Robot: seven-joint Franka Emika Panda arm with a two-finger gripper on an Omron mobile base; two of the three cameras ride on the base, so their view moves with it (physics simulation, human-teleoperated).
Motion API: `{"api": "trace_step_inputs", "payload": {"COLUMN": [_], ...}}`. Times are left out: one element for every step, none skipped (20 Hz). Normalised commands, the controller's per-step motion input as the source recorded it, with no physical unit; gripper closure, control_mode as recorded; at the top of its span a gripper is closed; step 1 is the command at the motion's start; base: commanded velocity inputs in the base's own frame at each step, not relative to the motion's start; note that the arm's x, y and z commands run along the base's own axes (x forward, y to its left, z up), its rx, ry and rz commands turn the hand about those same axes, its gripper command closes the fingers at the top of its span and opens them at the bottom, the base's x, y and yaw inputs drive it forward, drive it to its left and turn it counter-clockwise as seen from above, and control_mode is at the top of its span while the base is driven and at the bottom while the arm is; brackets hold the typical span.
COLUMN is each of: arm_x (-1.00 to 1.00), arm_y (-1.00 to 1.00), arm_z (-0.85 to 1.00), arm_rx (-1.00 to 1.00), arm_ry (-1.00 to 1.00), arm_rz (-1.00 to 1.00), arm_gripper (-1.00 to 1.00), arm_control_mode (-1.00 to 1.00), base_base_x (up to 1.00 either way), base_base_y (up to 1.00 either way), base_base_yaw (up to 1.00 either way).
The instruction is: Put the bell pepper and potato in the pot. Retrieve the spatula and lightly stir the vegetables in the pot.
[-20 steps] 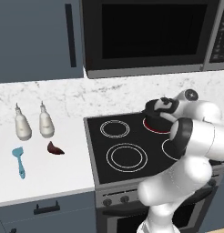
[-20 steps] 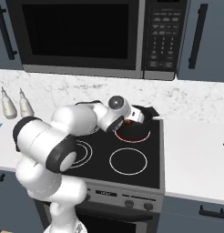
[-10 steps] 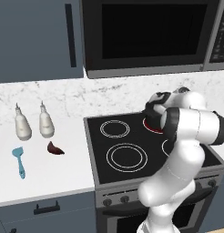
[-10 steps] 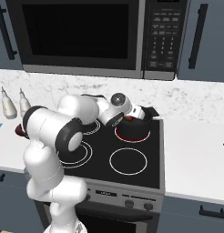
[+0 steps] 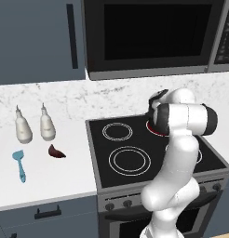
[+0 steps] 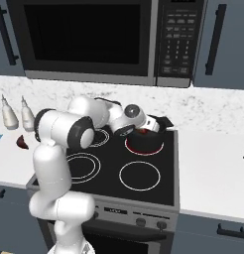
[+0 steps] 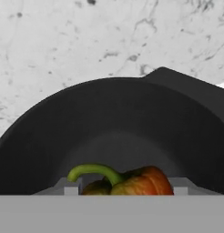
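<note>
My gripper [image 7: 125, 187] is shut on the orange-red bell pepper [image 7: 137, 181] with its green stem, held in the mouth of the black pot [image 7: 118, 113]. The pot [image 6: 144, 142] stands on the glowing back right burner of the stove, and my gripper [image 6: 153, 126] reaches into it from the left. The dark maroon potato [image 5: 56, 152] lies on the white counter left of the stove. The blue spatula [image 5: 19, 164] lies further left, near the counter's front.
Two white nozzle bottles [image 5: 22, 128] [image 5: 46, 126] stand behind the potato and spatula. The black stove top [image 5: 130, 160] has three free burner rings. A microwave [image 6: 89, 39] hangs above the stove, and white counter [image 6: 213, 163] runs right of it.
My arm's elbow has swung up and back while the hand stays at the pot with the pepper. The potato, spatula and bottles have not moved.
</note>
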Motion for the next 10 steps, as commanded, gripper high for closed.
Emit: {"api": "trace_step_inputs", "payload": {"arm_x": [0.47,0.46,0.44,0.41,0.36,0.29,0.22,0.14,0.04,0.00], "arm_y": [-0.06,-0.06,-0.08,-0.06,-0.05,-0.01,0.00,0.00,0.00,0.00], "arm_z": [-0.12,-0.13,-0.15,-0.18,-0.20,-0.22,-0.26,-0.24,-0.14,0.00], "arm_rx": [0.00,0.00,0.00,0.00,0.00,0.00,0.00,0.00,0.00,0.01], "arm_ry": [0.00,0.00,0.00,0.00,0.00,0.00,0.00,0.00,0.00,0.00], "arm_rz": [0.00,0.00,0.00,0.00,0.00,0.00,0.00,0.00,0.00,0.00], "arm_gripper": [1.00,1.00,1.00,1.00,1.00,1.00,1.00,-1.00,-1.00,-1.00], "arm_control_mode": [-1.00,-1.00,-1.00,-1.00,-1.00,-1.00,-1.00,-1.00,-1.00,-1.00], "base_base_x": [0.00,0.00,0.00,0.00,0.00,0.00,0.00,0.00,0.00,0.00], "base_base_y": [0.00,0.00,0.00,0.00,0.00,0.00,0.00,0.00,0.00,0.00], "base_base_yaw": [0.00,0.00,0.00,0.00,0.00,0.00,0.00,0.00,0.00,0.00]}}
